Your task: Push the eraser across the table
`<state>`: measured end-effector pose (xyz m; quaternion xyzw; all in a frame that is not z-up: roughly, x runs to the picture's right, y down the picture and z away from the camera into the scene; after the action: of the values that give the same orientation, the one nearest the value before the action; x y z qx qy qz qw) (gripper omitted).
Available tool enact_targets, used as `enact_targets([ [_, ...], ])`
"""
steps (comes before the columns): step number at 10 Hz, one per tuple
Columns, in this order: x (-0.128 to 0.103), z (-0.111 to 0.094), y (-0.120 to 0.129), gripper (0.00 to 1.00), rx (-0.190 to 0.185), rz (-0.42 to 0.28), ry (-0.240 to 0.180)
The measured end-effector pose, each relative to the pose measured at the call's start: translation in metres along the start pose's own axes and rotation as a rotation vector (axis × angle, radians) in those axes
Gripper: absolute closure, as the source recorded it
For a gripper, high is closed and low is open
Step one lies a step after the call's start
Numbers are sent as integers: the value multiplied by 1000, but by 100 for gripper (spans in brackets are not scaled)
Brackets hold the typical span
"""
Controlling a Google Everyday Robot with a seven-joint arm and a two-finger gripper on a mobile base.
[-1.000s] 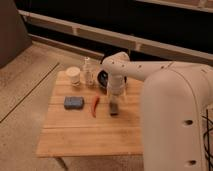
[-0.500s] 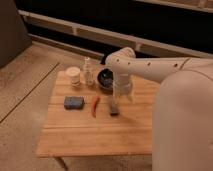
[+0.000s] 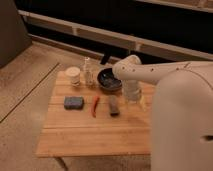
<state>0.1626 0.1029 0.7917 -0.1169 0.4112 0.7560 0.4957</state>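
The eraser (image 3: pixel 114 106), a small dark grey block, lies lengthwise near the middle of the light plank-striped table (image 3: pixel 90 135). My gripper (image 3: pixel 134 102) hangs from the white arm just to the right of the eraser, well above the tabletop, with a small gap between them. The arm reaches in from the right, and its large white body covers the table's right end.
A thin orange-red tool (image 3: pixel 95 106) lies just left of the eraser, and a blue pad (image 3: pixel 73 102) sits further left. At the back stand a white cup (image 3: pixel 73 75), a clear bottle (image 3: pixel 88 72) and a dark bowl (image 3: pixel 109 80).
The gripper has moved right, from over the eraser to a spot beside it. The eraser has stayed where it was.
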Motion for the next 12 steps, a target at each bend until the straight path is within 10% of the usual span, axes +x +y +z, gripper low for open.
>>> enact_targets([
  [6,-30,-2,59,35,-214,-110,-98],
  [12,-34,-17,123,35,-225,-316,-138],
])
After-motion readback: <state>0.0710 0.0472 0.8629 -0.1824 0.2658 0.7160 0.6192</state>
